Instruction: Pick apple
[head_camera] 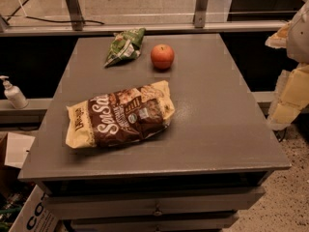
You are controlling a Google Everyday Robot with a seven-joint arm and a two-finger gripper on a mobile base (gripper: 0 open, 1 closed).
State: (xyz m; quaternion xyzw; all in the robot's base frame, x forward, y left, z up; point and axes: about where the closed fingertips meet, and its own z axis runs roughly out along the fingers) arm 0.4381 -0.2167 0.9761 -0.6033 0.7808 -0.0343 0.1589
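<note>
The apple (162, 56) is small, round and red-orange with a dimpled top. It stands on the far middle part of the grey table top (217, 110). My gripper (291, 76) shows as pale white and yellow parts at the right edge of the view, beyond the table's right side. It is well to the right of the apple, apart from it, and holds nothing that I can see.
A green snack bag (125, 46) lies just left of the apple. A large brown and yellow snack bag (120, 116) lies on the near left half. A railing (145, 27) runs behind the table. A pump bottle (13, 94) and boxes (17, 151) are on the left.
</note>
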